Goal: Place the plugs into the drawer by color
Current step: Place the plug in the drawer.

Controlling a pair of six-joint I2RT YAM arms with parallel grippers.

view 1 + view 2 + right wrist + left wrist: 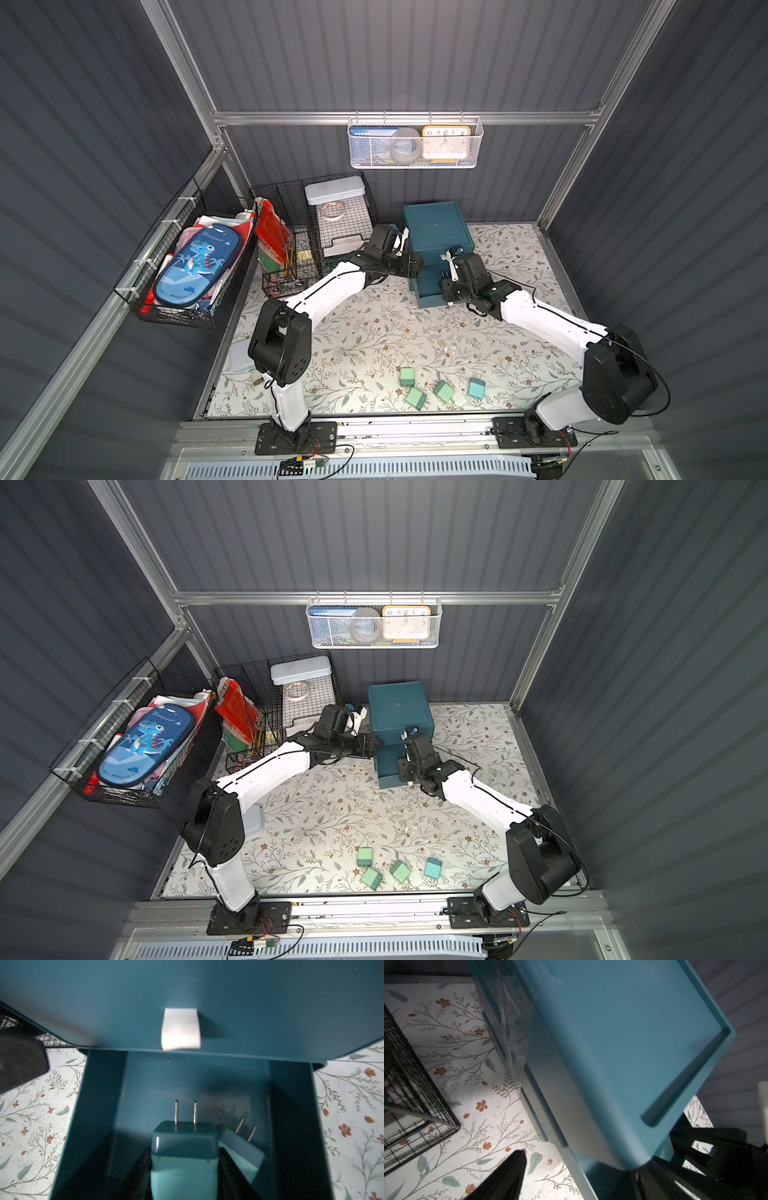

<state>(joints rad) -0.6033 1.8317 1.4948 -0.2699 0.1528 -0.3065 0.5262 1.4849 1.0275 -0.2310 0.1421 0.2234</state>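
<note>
Top views both show three mint green rounded plastic cube plugs (416, 398) and one light teal-blue plug (476, 388) lying near the front edge of the floral-patterned worktop (374, 332). Farther back, the right hand (184, 1169) pinches a second teal-blue plug (184, 1142), prongs toward the cabinet, over the pulled-out lowest drawer (99, 1126), where a third teal-blue plug (241, 1147) lies. Against the left side of the dark teal three-drawer cabinet (436, 230) sits the left hand (401, 243); whether it is spread or clamped, I cannot tell.
</note>
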